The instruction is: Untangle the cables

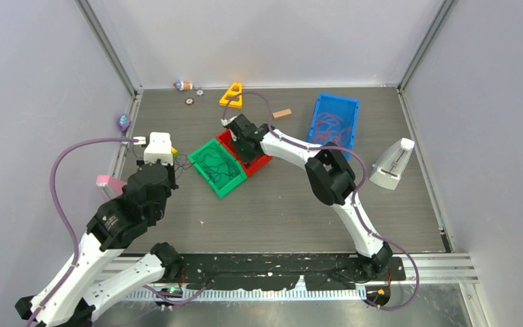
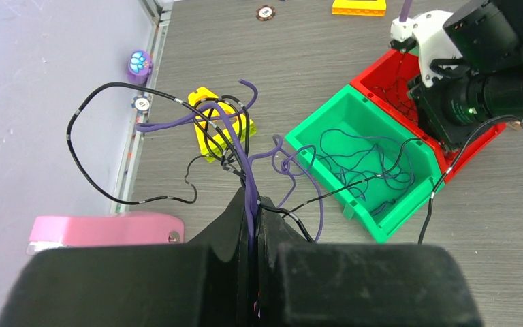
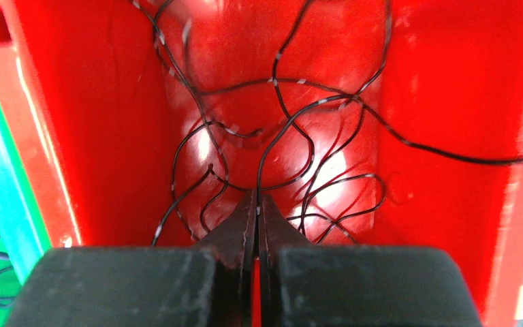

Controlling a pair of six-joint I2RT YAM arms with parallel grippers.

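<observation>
My left gripper (image 2: 255,204) is shut on a bundle of cables, purple strands (image 2: 226,122) and black strands (image 2: 102,88) that loop up and out to the left above the table. One black strand (image 2: 354,182) runs from the jaws across the green bin (image 2: 327,116), where more thin dark cables (image 2: 361,153) lie. In the top view this gripper (image 1: 176,163) hovers just left of the green bin (image 1: 208,146). My right gripper (image 3: 257,197) is down inside the red bin (image 3: 449,102), shut on a black cable (image 3: 265,146) among several loose black loops.
A blue bin (image 1: 317,109) at the back right holds reddish cables (image 1: 330,126). A yellow block (image 2: 204,99) lies under the held loops, a pink object (image 2: 102,228) by my left wrist. A white object (image 1: 393,163) stands at the right, small toys (image 1: 185,86) along the back wall.
</observation>
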